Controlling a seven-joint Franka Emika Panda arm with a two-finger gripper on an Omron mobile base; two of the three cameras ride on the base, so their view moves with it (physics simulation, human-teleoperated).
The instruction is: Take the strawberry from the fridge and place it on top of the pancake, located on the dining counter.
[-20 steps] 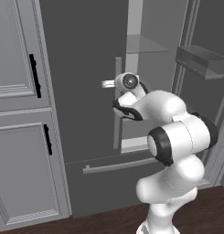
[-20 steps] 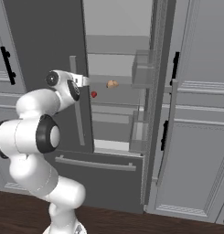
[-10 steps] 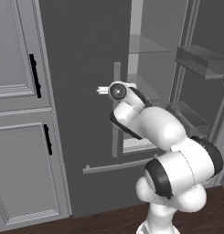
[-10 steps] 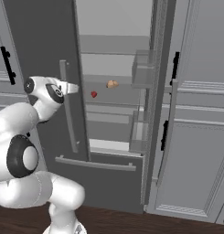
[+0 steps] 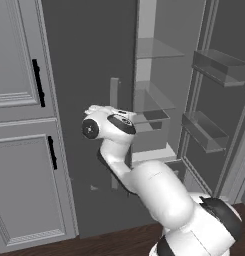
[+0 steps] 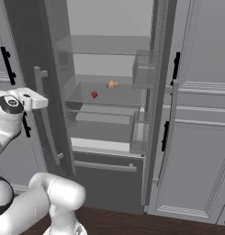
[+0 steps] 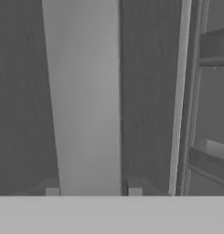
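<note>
The fridge (image 6: pixel 26 46) stands with both upper doors open. Inside, the tiny red strawberry (image 6: pixel 94 95) lies on a glass shelf (image 6: pixel 118 97). My gripper (image 7: pixel 93 189) is shut on the left door's long light grey handle (image 7: pixel 83 91), which runs between the two fingertips (image 7: pixel 51 191). From the right base view the gripper (image 6: pixel 40 98) sits at the handle (image 6: pixel 46 124), well left of the strawberry. From the left base view the gripper (image 5: pixel 115 112) meets the handle (image 5: pixel 114 90) on the dark door (image 5: pixel 89 60). The pancake and the dining counter are out of view.
A small tan item (image 6: pixel 113 84) lies on the same shelf behind the strawberry. The right fridge door (image 5: pixel 214 65) hangs open with clear bins. Light grey panelled cabinets (image 5: pixel 14 75) (image 6: pixel 201 137) flank the fridge. The bottom drawer (image 6: pixel 104 179) is closed.
The arm has swung left with the handle in its grip, and the left fridge door has opened wider. The strawberry has stayed in place.
</note>
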